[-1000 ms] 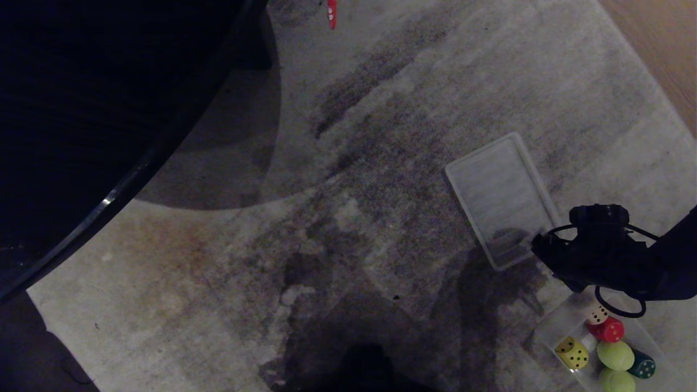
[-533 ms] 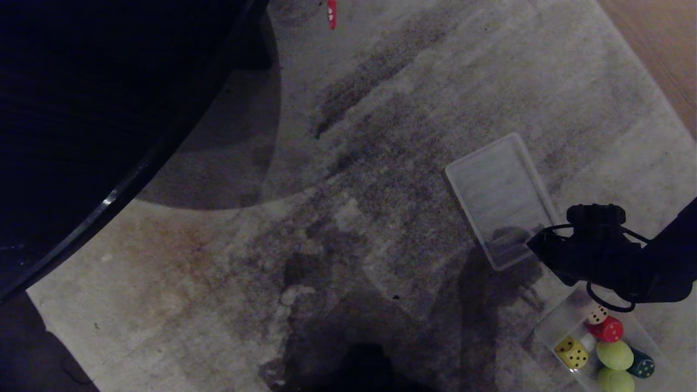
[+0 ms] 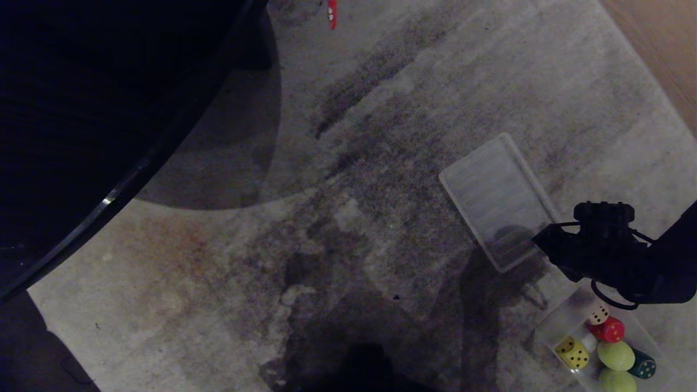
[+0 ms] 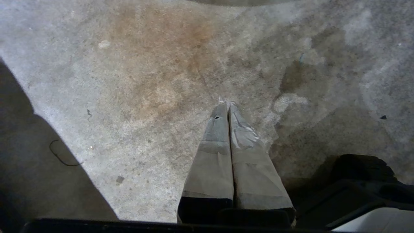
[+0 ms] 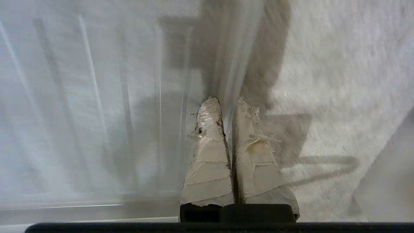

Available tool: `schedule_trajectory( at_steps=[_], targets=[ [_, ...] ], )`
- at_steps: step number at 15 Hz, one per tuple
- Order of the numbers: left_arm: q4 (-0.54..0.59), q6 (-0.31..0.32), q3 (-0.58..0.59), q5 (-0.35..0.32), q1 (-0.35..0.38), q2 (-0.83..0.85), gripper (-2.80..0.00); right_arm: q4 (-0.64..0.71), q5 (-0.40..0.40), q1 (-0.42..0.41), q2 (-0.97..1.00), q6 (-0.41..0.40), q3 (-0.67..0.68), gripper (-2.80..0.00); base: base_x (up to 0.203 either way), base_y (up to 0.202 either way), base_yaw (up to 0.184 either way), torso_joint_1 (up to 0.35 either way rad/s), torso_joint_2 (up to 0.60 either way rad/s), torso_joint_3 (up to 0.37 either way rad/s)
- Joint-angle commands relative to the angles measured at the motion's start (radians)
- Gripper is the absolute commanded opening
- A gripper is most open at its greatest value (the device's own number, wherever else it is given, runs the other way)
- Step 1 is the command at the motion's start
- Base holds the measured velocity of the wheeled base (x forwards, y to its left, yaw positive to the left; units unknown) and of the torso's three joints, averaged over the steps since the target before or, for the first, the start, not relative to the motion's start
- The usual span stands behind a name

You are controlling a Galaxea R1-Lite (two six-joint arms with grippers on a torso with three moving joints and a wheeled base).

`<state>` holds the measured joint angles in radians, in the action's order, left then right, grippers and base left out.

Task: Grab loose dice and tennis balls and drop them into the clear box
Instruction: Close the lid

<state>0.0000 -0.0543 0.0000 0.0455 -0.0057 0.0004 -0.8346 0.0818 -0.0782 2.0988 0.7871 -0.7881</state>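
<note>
Nearest me, the clear box [image 3: 550, 326] is sitting at my right on the rug [image 3: 381, 109], already holding the yellow die [image 3: 572, 352], the cream die [image 3: 598, 314], the red die [image 3: 611, 329], a dark green die [image 3: 643, 367] and two tennis balls [image 3: 616, 355]; I am seeing no loose die or ball on the rug, so the collecting is looking finished. Just beyond the box, my right gripper [image 5: 229, 113] is pinching the rim of the ribbed lid [image 3: 493, 196]; a second ago my fingers were wide, and they are now closed to a sliver with the lid's edge between them; the lid has also shifted slightly. I am judging that I am taking the lid to cover the box. My left gripper [image 4: 226, 105] is hanging shut and empty, parked over bare rug. Farthest off, a dark round table [image 3: 81, 109] is filling the corner.
</note>
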Motion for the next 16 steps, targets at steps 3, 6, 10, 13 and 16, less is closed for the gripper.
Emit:
schedule_trajectory(
  at_steps=[3,6,10,13,16],
  targets=[
    [0.000,-0.001,0.002,0.000,0.000,0.001,-2.80,0.036,-0.024,-0.009,-0.259,-0.042,0.115,-2.80,0.000,0.000,0.000,0.000,0.00,0.000],
    [0.000,-0.001,0.002,0.000,0.000,0.001,-2.80,0.115,-0.035,-0.008,-0.473,-0.148,0.220,-2.80,0.000,0.000,0.000,0.000,0.00,0.000],
    [0.000,-0.001,0.002,0.000,0.000,0.001,-2.80,0.298,-0.041,-0.005,-0.752,-0.242,0.328,-2.80,0.000,0.000,0.000,0.000,0.00,0.000],
    [0.000,-0.001,0.002,0.000,0.000,0.001,-2.80,0.485,-0.042,-0.004,-0.932,-0.291,0.352,-2.80,0.000,0.000,0.000,0.000,0.00,0.000],
    [0.000,-0.001,0.002,0.000,0.000,0.001,-2.80,0.561,-0.044,-0.001,-1.085,-0.358,0.414,-2.80,0.000,0.000,0.000,0.000,0.00,0.000]
  ],
)
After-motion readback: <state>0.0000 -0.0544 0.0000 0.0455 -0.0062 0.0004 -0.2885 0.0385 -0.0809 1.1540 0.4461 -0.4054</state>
